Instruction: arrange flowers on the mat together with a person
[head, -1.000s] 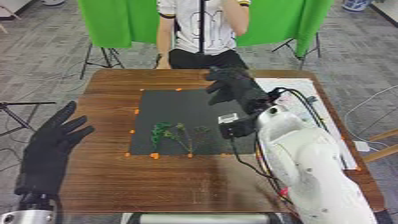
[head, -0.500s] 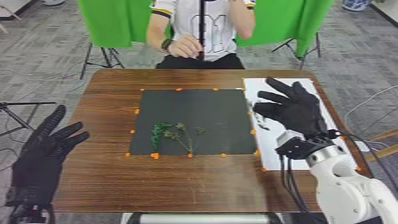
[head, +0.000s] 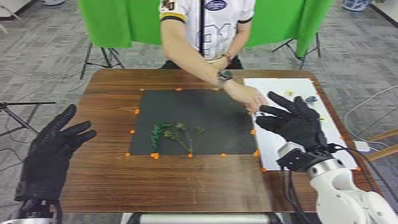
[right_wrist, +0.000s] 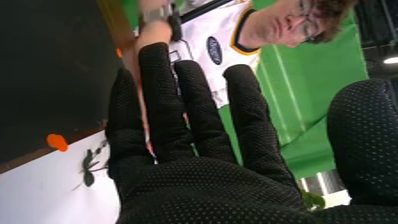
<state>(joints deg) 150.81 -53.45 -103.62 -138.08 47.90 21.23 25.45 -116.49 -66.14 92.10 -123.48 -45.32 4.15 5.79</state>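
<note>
Just below centre, feathery green sprigs (head: 184, 137) lie on a dark mat (head: 191, 107).
Fabric-gloved left hand (head: 46, 155), far left, and right hand (head: 300, 129), right, spread straight fingers; a person's hand (head: 243, 95) covers the mat's upper-right corner.

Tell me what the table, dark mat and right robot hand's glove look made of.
Table: seemingly wood, brown with streaky grain and a slight sheen.
Dark mat: matte and even, perhaps felt or card; I can't tell which.
Right robot hand: black, matte glove, probably knitted fabric, dotted with small pale specks.
</note>
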